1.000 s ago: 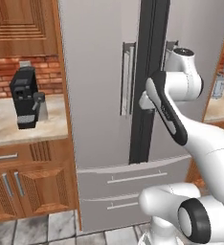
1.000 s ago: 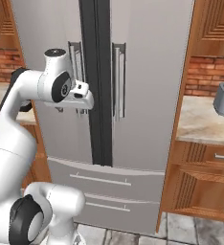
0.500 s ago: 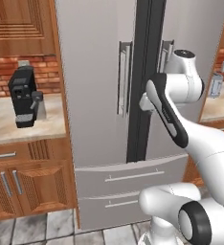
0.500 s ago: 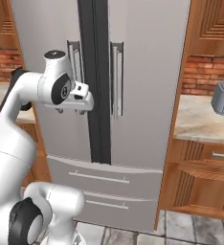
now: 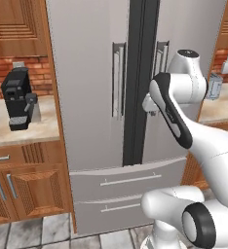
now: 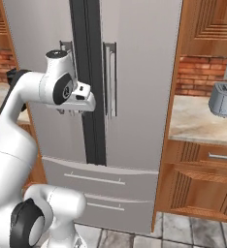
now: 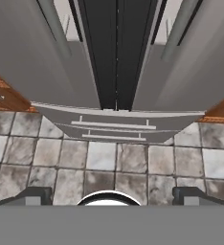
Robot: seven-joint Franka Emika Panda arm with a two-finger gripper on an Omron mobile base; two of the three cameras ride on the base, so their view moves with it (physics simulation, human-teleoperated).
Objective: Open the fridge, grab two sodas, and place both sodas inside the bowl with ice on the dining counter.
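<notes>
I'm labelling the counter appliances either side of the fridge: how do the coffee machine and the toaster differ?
The coffee machine is black and stands tall and upright; the toaster is silver-grey and squat. The coffee machine stands on the counter left of the fridge, the toaster on the counter to its right. Both stand on beige stone tops against a red brick wall.

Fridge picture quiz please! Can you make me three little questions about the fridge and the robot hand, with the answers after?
1. True or false: both doors of the fridge are shut.
2. The gripper fingers are: A) wide apart B) squeezed together C) holding a soda.
3. Which appliance stands on the counter right of the fridge in the right base view?

Key: 1. True. 2. A. 3. A grey toaster.
</notes>
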